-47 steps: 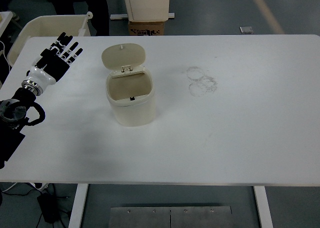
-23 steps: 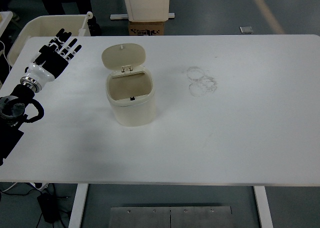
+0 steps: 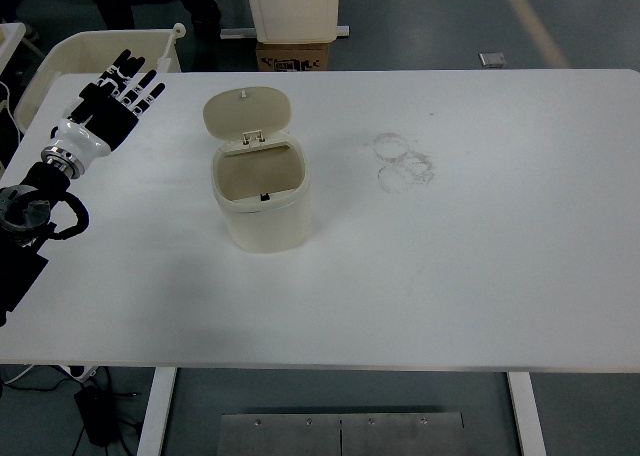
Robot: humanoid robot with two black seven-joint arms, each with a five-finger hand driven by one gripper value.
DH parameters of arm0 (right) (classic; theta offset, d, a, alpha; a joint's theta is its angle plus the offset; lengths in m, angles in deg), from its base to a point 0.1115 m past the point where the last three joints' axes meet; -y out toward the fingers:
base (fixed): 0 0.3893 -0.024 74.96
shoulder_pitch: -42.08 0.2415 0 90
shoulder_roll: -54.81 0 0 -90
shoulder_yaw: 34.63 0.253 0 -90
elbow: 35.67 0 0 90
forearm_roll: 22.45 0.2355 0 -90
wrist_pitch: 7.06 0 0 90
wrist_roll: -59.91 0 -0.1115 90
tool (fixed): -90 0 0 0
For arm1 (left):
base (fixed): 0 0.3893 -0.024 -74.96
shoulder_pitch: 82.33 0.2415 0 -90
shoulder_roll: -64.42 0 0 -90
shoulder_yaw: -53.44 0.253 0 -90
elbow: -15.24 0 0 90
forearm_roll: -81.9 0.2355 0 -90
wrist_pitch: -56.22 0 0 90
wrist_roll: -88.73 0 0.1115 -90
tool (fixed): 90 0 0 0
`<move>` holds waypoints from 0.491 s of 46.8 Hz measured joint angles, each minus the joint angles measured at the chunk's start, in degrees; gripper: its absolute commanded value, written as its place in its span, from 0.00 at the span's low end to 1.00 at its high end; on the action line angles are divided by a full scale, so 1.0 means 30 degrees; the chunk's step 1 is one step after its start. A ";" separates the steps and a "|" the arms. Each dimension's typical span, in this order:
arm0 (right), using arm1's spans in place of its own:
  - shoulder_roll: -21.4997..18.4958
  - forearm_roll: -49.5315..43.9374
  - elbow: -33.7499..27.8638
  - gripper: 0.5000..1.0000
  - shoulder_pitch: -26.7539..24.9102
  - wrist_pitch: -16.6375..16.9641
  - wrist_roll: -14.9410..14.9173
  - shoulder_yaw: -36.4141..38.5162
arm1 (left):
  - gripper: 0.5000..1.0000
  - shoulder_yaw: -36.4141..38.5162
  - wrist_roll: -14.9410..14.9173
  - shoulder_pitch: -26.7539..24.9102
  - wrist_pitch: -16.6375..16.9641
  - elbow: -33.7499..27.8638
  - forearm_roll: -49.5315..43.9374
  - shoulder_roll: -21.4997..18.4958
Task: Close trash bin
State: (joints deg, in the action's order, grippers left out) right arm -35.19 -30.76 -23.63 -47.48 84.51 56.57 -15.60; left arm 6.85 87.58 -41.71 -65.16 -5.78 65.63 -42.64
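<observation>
A small cream trash bin [image 3: 262,198] stands on the white table [image 3: 450,246], left of centre. Its hinged lid [image 3: 247,112] is tipped back and stands open, showing the empty inside. My left hand [image 3: 113,98] hovers over the table's far left corner, well left of the lid, fingers spread and holding nothing. The left arm [image 3: 35,216] runs back to the left edge. The right arm does not show.
A cream plastic crate [image 3: 95,56] sits off the table's far left corner. A cardboard box [image 3: 292,56] and a white unit stand behind the far edge. Faint ring marks [image 3: 403,161] stain the table right of the bin. A person's legs show at the top.
My left hand has drifted up and slightly left toward the table's far corner. The bin and lid have not moved.
</observation>
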 measured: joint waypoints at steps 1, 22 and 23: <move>0.0000 -0.0001 0.0000 0.99 0.0000 0.0000 0.0000 -0.0002 | 1.00 0.0001 0.0000 0.0000 0.0000 -0.0007 0.0000 0.0000; 0.0000 0.0005 -0.0001 0.99 0.0000 0.0001 0.0001 0.0000 | 1.00 -0.0053 -0.0104 0.0240 0.0153 -0.1183 0.0004 -0.0627; 0.0000 0.0004 0.0000 0.99 0.0001 0.0000 0.0000 0.0001 | 1.00 -0.0056 -0.0104 0.0265 0.0244 -0.1336 0.0001 -0.0724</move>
State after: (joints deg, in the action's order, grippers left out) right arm -35.19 -30.75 -23.63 -47.48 84.51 56.57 -15.60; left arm 6.68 87.27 -40.92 -64.43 -9.79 65.64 -44.81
